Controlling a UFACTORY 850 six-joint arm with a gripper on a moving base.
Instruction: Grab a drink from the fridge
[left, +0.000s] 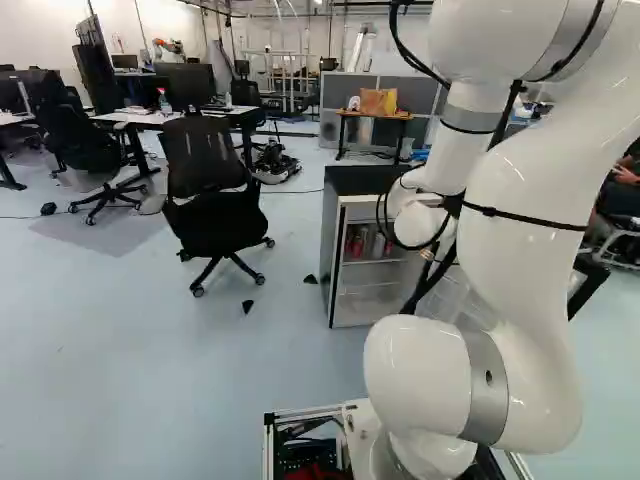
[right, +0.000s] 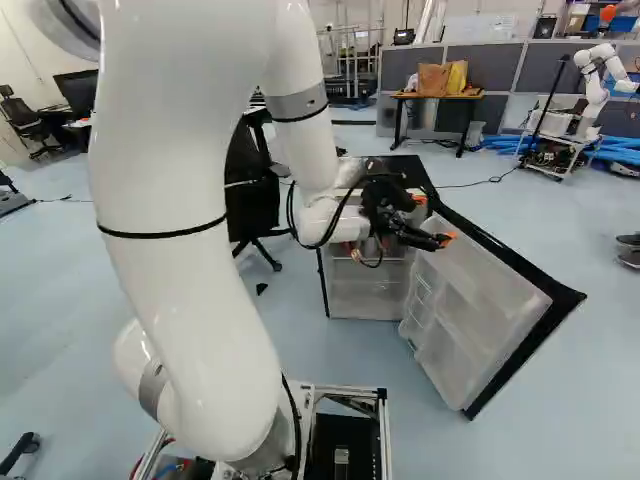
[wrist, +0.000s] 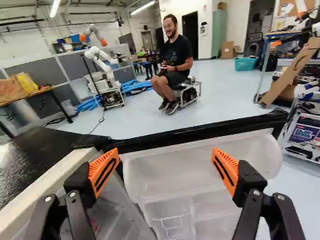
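Observation:
In the right base view my gripper (right: 433, 218) is at the small fridge (right: 372, 290), near the hinge side of its door. The fridge door (right: 485, 305) stands wide open, its clear shelves showing. Seen from the wrist, the gripper (wrist: 165, 162) is open, nothing between its orange pads; the inner side of the door (wrist: 200, 160) lies beyond and below them. Beside one finger is the fridge's black top (wrist: 37, 155). Cans (left: 372, 243) stand on the upper shelf in the left base view, some red, partly hidden by the arm.
A black office chair (left: 208, 190) stands left of the fridge. Behind it is a small table (left: 372, 116) with bags. Another robot (right: 590, 95) stands at the back right. The open door's black edge (right: 530, 345) juts toward the base.

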